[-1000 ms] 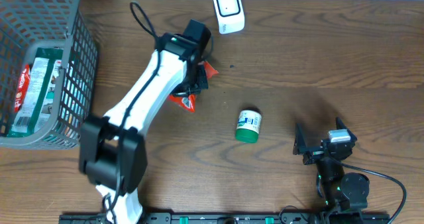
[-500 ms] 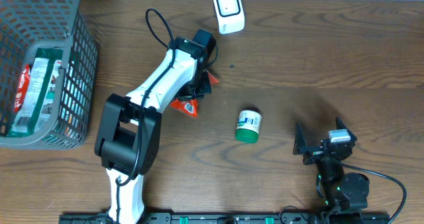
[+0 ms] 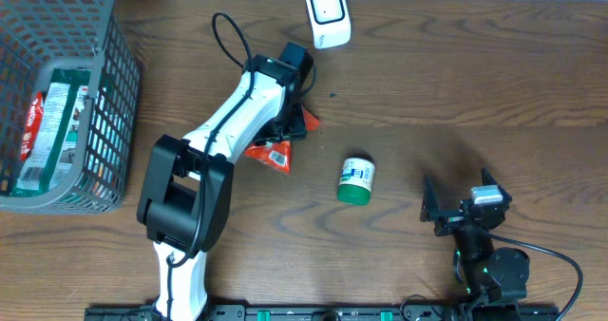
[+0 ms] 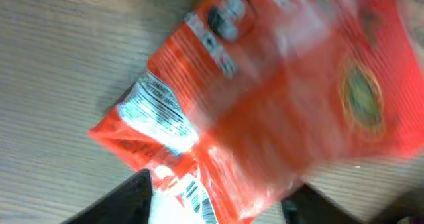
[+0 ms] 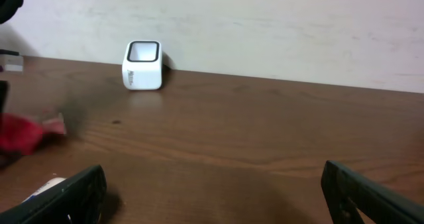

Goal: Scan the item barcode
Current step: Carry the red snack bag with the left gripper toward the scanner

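The red snack packet [image 3: 271, 154] lies on the tabletop [image 3: 475, 84] left of centre, its edge between the left fingers [image 4: 126, 197], which are spread and released. A white barcode scanner [image 3: 328, 14] sits at top centre. The right fingers [image 5: 79, 191], at lower right, are spread wide and grasp nothing.

Glossy, crinkled red film packet [image 4: 265, 98] just in front of the left gripper [image 4: 218, 203], over a dark wood-grain table [image 3: 456, 93] with a low, smooth sheen. Beyond the gripper, a smooth white plastic scanner [image 3: 328, 15]; to its left, a matt grey plastic lattice basket [image 3: 104, 122].
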`<state>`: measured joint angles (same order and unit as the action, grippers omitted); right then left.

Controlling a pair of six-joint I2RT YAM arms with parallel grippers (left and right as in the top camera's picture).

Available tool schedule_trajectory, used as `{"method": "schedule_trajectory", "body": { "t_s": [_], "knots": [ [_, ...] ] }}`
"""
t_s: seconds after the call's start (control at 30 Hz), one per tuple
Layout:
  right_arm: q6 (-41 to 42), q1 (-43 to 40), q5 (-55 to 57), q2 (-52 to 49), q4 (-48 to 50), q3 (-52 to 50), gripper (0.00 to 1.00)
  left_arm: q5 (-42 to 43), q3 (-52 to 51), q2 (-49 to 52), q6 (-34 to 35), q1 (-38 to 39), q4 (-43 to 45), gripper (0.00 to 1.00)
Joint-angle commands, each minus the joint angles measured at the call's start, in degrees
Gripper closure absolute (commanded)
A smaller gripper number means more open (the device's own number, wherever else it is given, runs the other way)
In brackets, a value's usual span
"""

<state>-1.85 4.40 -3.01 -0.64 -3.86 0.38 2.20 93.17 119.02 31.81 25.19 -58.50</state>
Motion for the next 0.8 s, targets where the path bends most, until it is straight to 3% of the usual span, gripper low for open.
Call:
{"method": "schedule_trajectory", "body": {
  "t_s": [0.0, 0.1, 0.2, 0.23, 0.33, 0.37, 0.77],
  "knots": [
    [1.0, 0.0, -0.1, 0.3, -0.2, -0.1, 0.01, -0.5, 1.7, -1.4, -1.6, -0.5, -1.6, 0.34],
    [1.0, 0.0, 0.0, 0.3, -0.2, -0.1, 0.01, -0.5, 4.4, -5.3, -1.7, -1.6, -2.1, 0.27],
    [1.0, 0.0, -0.1, 0.3, -0.2, -0.1, 0.01, -0.5, 4.5, -8.5, -1.7, -1.7, -1.6, 0.27],
    [1.0, 0.0, 0.0, 0.3, -0.2, -0.1, 0.01, -0.5, 4.5, -9.2, -1.7, -1.7, -1.6, 0.33],
    [1.0, 0.0, 0.0, 0.3, -0.2, -0.1, 0.01, -0.2, 4.3, -9.3, -1.7, -1.6, -1.8, 0.86],
    [1.0, 0.0, 0.0, 0.3, -0.2, -0.1, 0.01, 0.2, 3.9, -9.1, -1.7, -1.6, -1.7, 0.92],
    [1.0, 0.0, -0.1, 0.3, -0.2, -0.1, 0.01, 7.6, -6.8, -5.4, -1.7, -1.2, 8.1, 0.93]
  ]
}}
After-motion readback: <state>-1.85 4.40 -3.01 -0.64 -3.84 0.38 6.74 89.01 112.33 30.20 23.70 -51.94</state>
